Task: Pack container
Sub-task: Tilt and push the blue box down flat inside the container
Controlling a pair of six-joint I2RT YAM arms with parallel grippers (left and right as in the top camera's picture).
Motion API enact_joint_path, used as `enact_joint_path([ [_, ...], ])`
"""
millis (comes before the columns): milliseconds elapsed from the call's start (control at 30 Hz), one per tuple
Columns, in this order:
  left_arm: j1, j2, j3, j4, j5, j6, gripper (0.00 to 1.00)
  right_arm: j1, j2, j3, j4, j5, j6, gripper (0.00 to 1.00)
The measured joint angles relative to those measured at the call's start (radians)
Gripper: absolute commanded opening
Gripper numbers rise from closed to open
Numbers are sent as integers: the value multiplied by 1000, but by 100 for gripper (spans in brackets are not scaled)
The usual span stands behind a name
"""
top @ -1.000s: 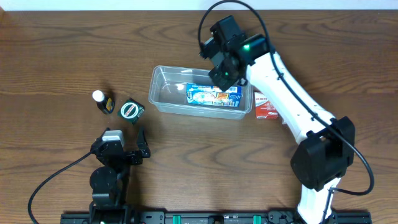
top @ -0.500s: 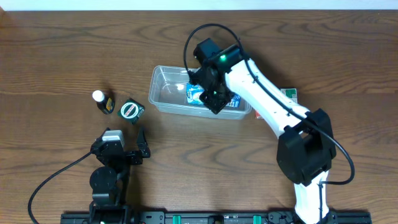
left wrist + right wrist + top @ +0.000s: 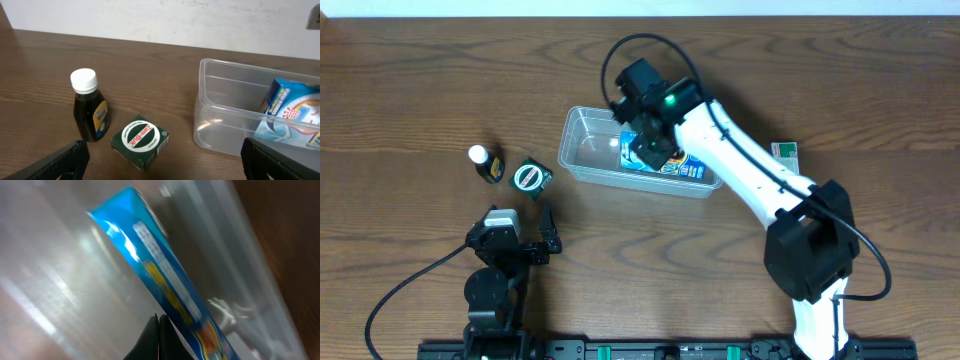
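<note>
The clear plastic container (image 3: 582, 150) stands at the table's middle; it also shows in the left wrist view (image 3: 220, 107) and in the right wrist view (image 3: 60, 280). A blue box (image 3: 675, 163) lies tilted in its right half (image 3: 290, 112) (image 3: 165, 290). My right gripper (image 3: 642, 150) is shut and empty, over the left part of the blue box (image 3: 159, 322). My left gripper (image 3: 510, 232) is open and empty near the front edge (image 3: 170, 165). In front of it are a dark bottle with a white cap (image 3: 485, 163) (image 3: 90, 112) and a green Zam-Buk box (image 3: 530, 177) (image 3: 140, 141).
A green-and-white box (image 3: 785, 153) lies on the table right of the container, beside my right arm. The bottle and the green box stand left of the container, apart from it.
My right gripper has moved down and a little toward the front and left, over the blue box. The left arm has not moved.
</note>
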Motion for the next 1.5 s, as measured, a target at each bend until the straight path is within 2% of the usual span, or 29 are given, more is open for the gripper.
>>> enact_joint_path([
  [533,0,0,0,0,0,0,98,-52,0,0,124,17,4,1],
  [833,0,0,0,0,0,0,98,-109,0,0,104,7,21,1],
  [1500,0,0,0,0,0,0,98,-43,55,0,101,-9,48,1],
])
